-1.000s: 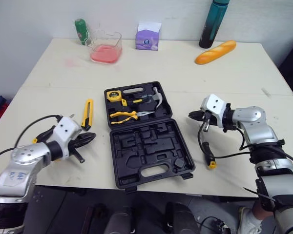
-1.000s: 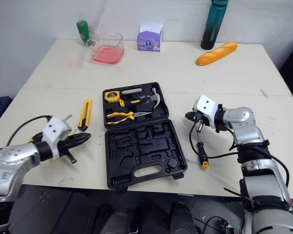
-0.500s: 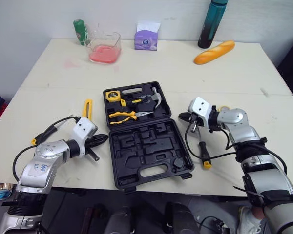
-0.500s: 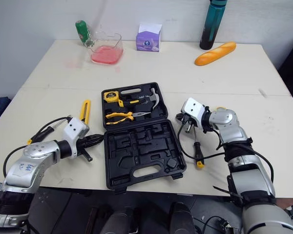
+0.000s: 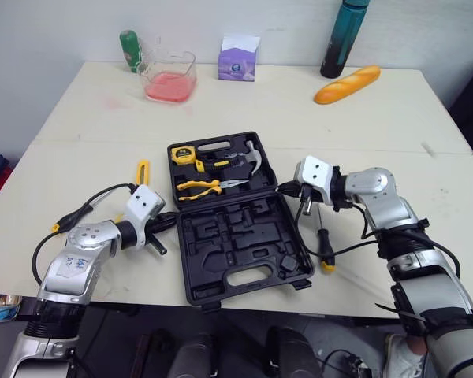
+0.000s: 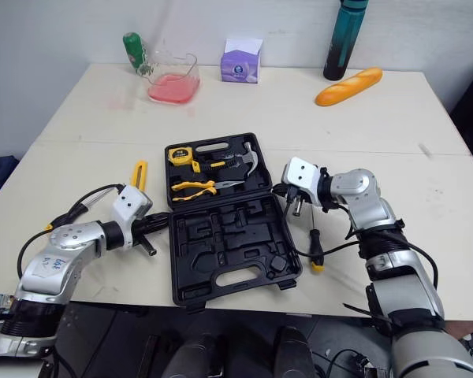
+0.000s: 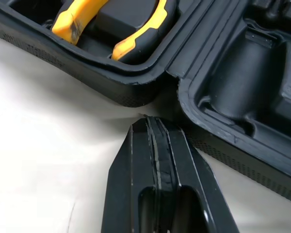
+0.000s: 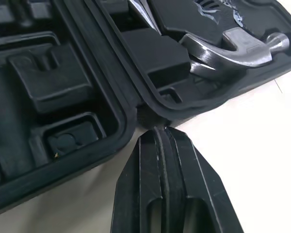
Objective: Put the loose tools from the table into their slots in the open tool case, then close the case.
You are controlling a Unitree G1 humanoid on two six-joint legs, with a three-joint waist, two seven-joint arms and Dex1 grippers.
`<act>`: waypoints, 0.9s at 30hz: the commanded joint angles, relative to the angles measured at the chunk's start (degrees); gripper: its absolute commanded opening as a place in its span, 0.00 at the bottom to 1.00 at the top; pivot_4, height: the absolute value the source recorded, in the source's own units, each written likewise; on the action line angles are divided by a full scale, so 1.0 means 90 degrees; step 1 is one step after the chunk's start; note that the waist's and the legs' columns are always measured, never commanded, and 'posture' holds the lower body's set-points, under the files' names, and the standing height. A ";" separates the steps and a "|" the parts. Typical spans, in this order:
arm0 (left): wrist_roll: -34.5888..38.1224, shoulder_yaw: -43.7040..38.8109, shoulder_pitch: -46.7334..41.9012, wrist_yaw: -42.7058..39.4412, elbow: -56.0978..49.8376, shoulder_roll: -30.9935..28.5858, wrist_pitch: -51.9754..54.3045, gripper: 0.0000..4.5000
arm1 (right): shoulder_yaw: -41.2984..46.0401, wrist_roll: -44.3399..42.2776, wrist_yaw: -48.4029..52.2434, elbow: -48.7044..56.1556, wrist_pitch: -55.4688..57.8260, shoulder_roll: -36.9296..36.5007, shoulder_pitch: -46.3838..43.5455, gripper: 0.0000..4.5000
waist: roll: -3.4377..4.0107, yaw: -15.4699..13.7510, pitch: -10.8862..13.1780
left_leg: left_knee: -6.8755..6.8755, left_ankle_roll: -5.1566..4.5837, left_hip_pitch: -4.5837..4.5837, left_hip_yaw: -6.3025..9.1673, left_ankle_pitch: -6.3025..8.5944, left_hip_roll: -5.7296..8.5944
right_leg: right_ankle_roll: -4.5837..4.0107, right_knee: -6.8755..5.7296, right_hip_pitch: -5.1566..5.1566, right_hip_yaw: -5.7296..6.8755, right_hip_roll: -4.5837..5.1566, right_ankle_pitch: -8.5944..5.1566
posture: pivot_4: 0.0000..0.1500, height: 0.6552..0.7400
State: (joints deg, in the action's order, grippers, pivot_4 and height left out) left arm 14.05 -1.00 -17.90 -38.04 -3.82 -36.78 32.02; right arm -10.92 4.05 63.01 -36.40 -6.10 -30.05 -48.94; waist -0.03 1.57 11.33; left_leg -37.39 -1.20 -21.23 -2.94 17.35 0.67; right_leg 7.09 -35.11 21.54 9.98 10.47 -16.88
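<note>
Both my claws moved in over last second. Left claw (image 5: pixel 170 221) clenched, empty, just beside tool case (image 5: pixel 238 246) hinge; right claw (image 5: pixel 284 188) likewise, opposite side. Case open, frame centre. Utility knife (image 5: pixel 142 172) and screwdriver (image 5: pixel 323 245) loose on worktop (image 5: pixel 378 118); closing now looks premature.

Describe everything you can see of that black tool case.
The tool case is black, plastic-looking, open flat on the table, its two halves hinged across the middle. The far half holds a yellow tape measure, yellow-handled pliers and a hammer; the near half shows empty-looking moulded slots, a carry-handle cut-out and latches. The left hand and right hand, both shut, point their tips at the hinge ends.
</note>
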 commanded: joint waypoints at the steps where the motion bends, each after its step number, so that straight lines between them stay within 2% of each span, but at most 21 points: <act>1: -0.0068 0.0073 -0.0164 -0.0093 0.0027 0.0034 -0.0175 0.01 | -0.0026 -0.0176 0.0285 0.0554 0.0209 -0.0077 0.0091 0.01 | 0.0000 0.0002 0.0000 | 0.0000 0.0000 0.0000 -0.0001 0.0000 0.0000 | 0.0000 0.0000 0.0000 -0.0001 0.0000 0.0000 | 1.00 1.00; 27: -0.0312 0.0414 -0.0499 -0.1246 0.0523 -0.0070 -0.1151 0.01 | -0.0017 -0.0647 0.0776 0.3135 0.1779 -0.0641 0.1573 0.01 | -0.0001 -0.0153 0.0000 | 0.0002 0.0000 -0.0005 0.0001 0.0001 0.0003 | 0.0000 0.0009 0.0000 0.0001 0.0000 0.0000 | 1.00 1.00</act>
State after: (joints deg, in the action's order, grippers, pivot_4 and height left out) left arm 10.87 1.61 -21.08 -47.85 2.21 -37.92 23.34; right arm -10.89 0.59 69.05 -12.14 10.08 -36.01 -34.61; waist -0.04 0.18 11.33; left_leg -37.38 -1.20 -21.28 -2.93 17.36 0.69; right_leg 7.09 -35.04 21.54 9.99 10.47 -16.88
